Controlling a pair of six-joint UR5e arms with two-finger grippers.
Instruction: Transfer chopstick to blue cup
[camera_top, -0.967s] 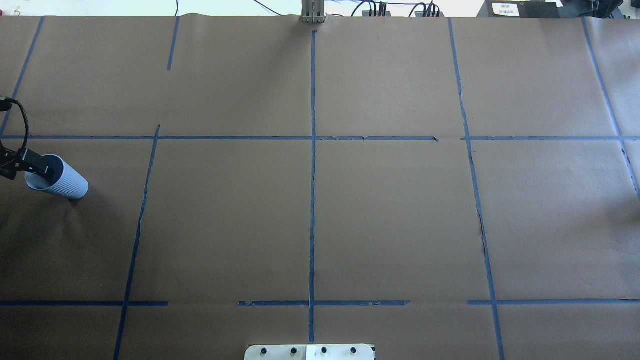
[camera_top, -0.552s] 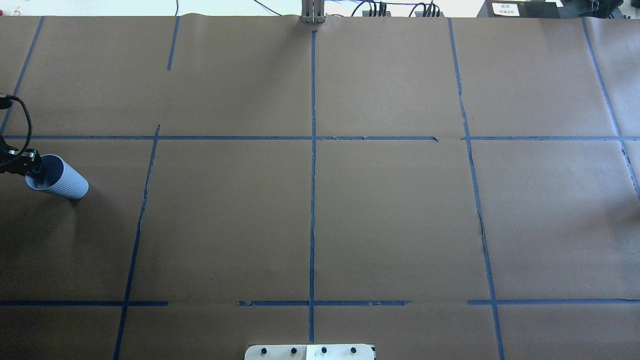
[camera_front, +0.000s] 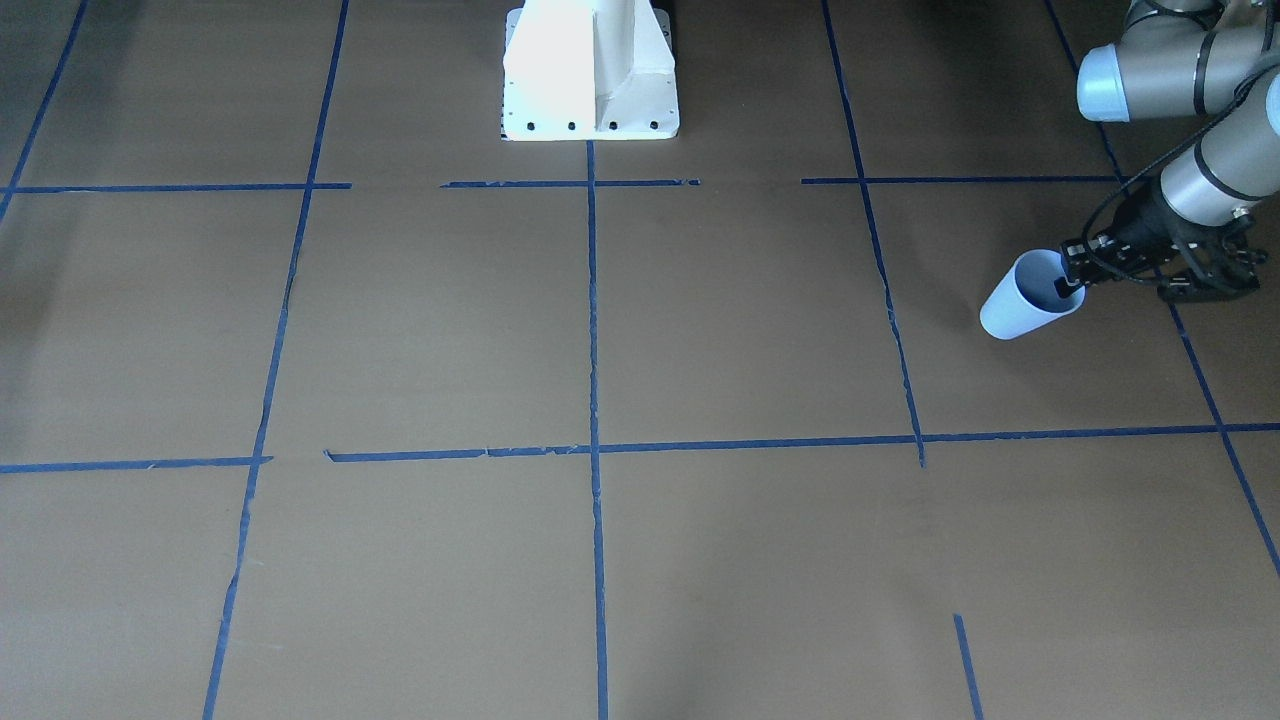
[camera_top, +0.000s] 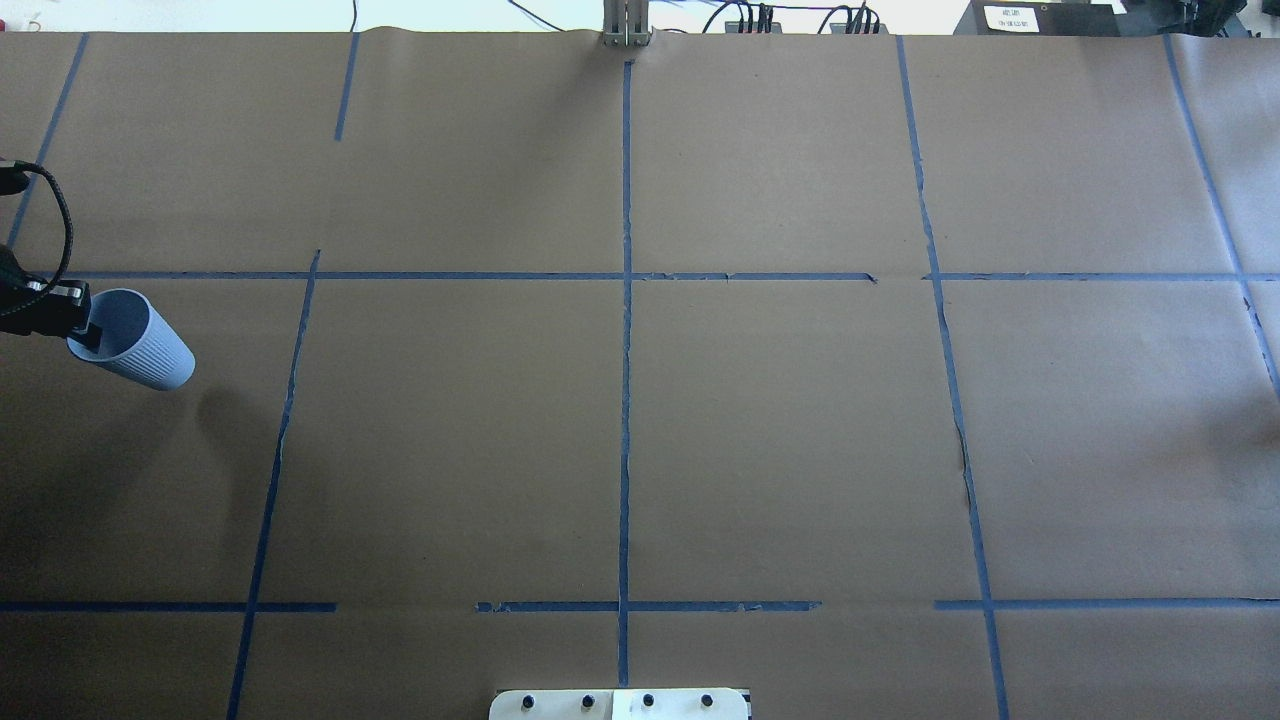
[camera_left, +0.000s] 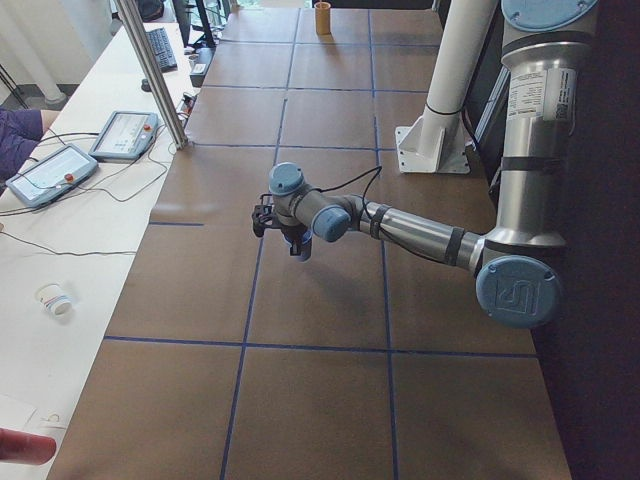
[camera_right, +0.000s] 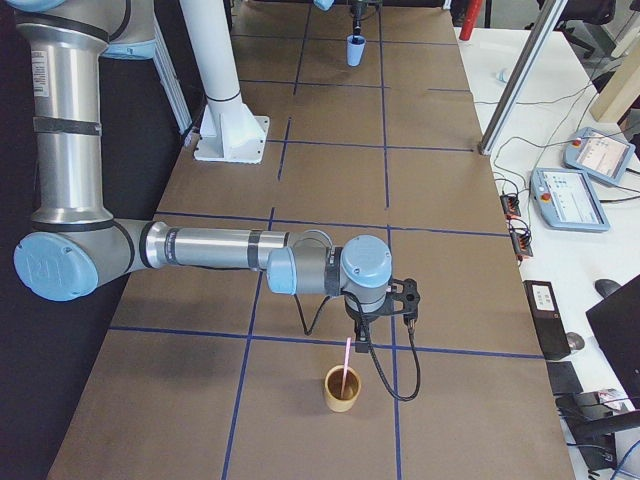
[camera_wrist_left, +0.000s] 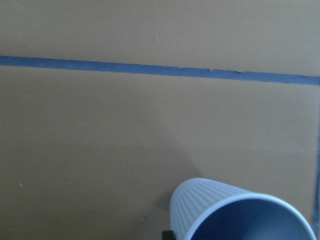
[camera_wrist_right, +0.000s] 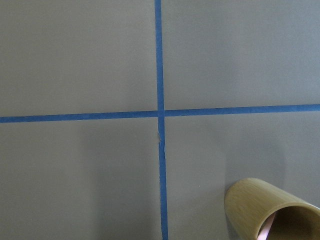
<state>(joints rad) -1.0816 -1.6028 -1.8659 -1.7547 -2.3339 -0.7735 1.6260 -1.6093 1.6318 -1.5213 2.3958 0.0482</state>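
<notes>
The blue cup hangs tilted from my left gripper, which is shut on its rim, one finger inside, at the table's far left. The cup is off the table, its shadow apart from it. It also shows in the front view with the left gripper, and in the left wrist view. The pink chopstick stands in a tan bamboo cup; its tip shows in the right wrist view. My right gripper hovers just above it; I cannot tell whether it is open or shut.
The white robot base stands at the table's near edge. Blue tape lines grid the brown paper. A side bench holds teach pendants and a small paper cup.
My left gripper has closed on the blue cup's rim and lifted it off the table, shifting it slightly forward; its shadow now lies apart from it.
</notes>
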